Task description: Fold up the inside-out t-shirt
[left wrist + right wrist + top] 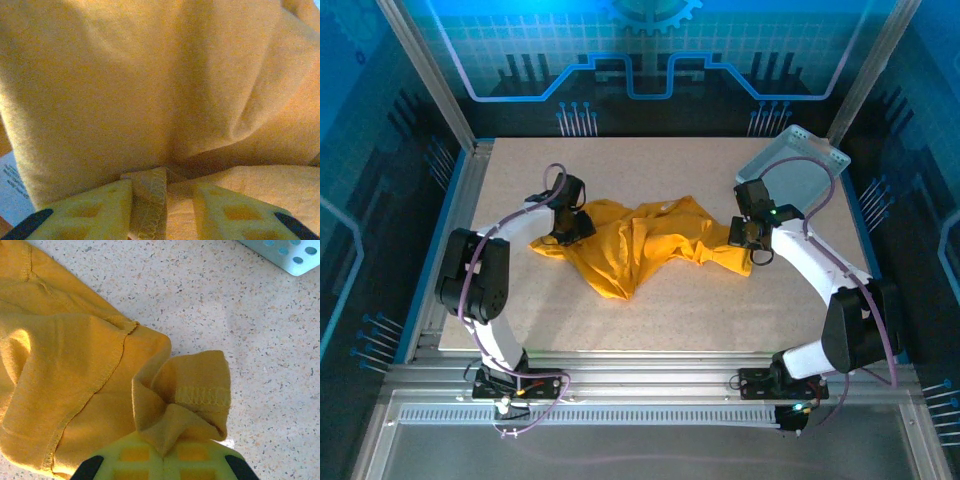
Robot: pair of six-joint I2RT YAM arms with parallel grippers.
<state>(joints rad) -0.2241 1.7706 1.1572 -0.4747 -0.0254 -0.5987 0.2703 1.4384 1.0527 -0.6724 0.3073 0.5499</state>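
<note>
Right pincer clamps the t-shirt at its bunched edge.

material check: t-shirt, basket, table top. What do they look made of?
t-shirt: soft knit cloth, probably cotton, matte mustard yellow. It creases and bunches, and the stitched hems show.
basket: looks like moulded plastic, pale blue and smooth, with rows of round holes.
table top: hard and flat, beige with dark speckles. Could be stone-look laminate or composite, can't tell which.
</note>
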